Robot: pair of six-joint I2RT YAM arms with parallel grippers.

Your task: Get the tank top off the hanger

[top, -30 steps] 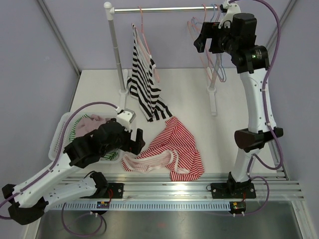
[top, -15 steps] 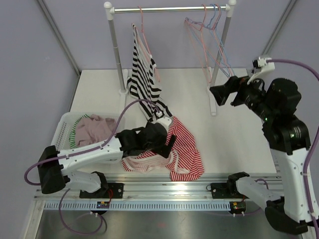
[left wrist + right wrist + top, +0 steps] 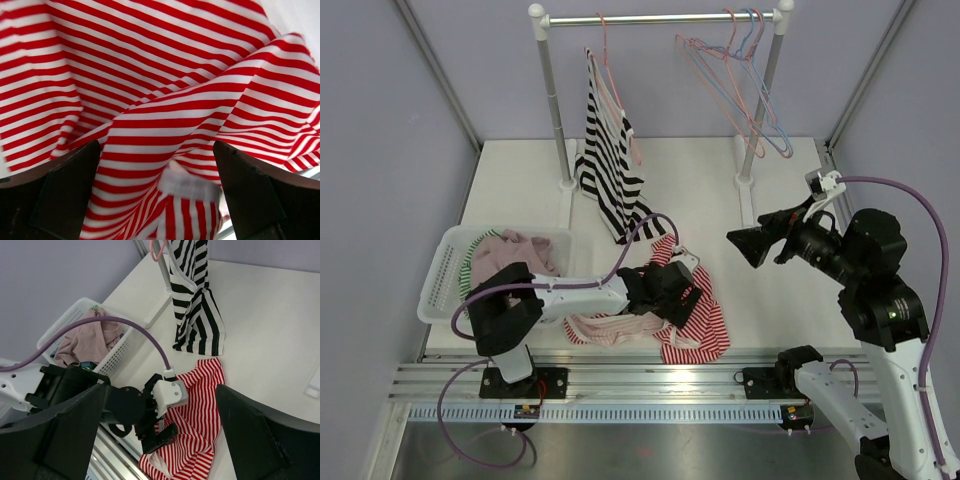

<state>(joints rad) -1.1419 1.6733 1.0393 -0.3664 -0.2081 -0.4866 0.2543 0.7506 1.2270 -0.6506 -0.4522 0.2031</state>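
1. Top cam: red-striped tank top (image 3: 695,335) lies crumpled on the table (image 3: 520,170) at the near edge, well apart from the rack (image 3: 660,18). It's on no hanger, so I judge the task not yet done for this one.
2. Same view: a black/white striped top (image 3: 610,170) hangs on a pink hanger (image 3: 603,35) at the rack's left end, hem touching the table. The basket (image 3: 435,290) with other clothes sits far left.
3. Left gripper (image 3: 688,292) is low, right on the red top. Can't tell finger state from this angle. Right gripper (image 3: 738,243) is mid-air right of the pile, pointing left, holding nothing. Prob parked there to stay clear of rack and cloth.
4. Left wrist cam: fingers (image 3: 65,190) are spread wide, with red/white folds bunched in the gap. Cloth isn't pinched, it just lies between and under them. Reads as a release pose or a pre-grab pose, can't say which.
5. Right wrist cam: fingers (image 3: 250,435) are spread with nothing between. It looks down on the left arm, red top and basket, so the arm is up high and out of the way.
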